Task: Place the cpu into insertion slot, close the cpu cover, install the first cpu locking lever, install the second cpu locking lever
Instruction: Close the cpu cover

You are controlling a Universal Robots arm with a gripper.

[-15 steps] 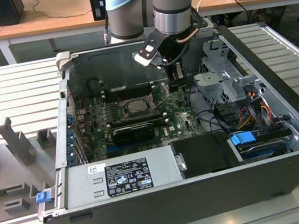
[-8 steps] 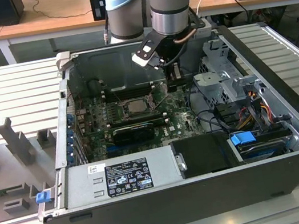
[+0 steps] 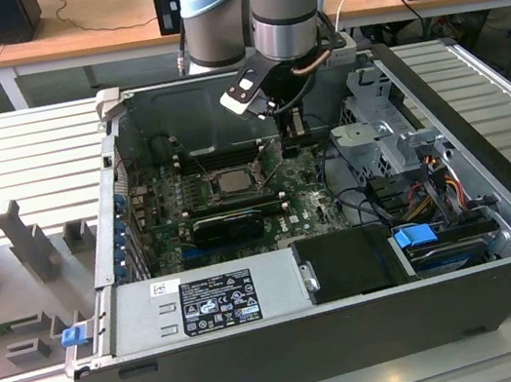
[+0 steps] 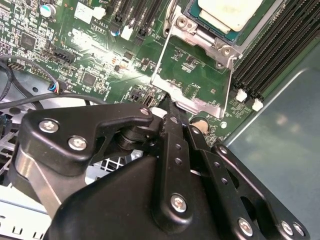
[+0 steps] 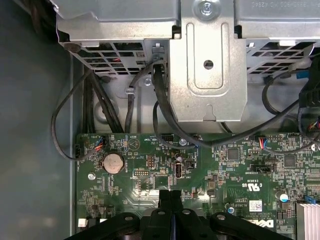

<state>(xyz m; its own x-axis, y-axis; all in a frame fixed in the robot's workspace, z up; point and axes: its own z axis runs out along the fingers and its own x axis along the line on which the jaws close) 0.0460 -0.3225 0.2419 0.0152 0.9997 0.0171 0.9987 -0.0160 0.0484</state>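
The cpu [image 4: 227,11] shows its pale metal face and sits in the insertion slot [image 4: 186,25]. In the exterior view the cpu [image 3: 231,181] is in the middle of the motherboard. The silvery cpu cover [image 4: 200,105] is swung open away from the slot, with green board showing through its cut-out centre. My gripper [image 4: 169,107] has its black fingers pressed together, and their tips are at the cover's outer edge. Nothing is held between them. In the first wrist view the gripper [image 5: 171,195] is low over the board. In the exterior view the gripper [image 3: 290,130] is to the right of the slot.
The open computer case [image 3: 479,112] walls in the work area. A long black graphics card [image 3: 231,223] lies in front of the slot. Black memory slots [image 4: 280,50] run beside it. A metal drive cage [image 5: 207,75] and loose black cables [image 5: 160,110] are close to the gripper. A coin battery [image 5: 112,162] is on the board.
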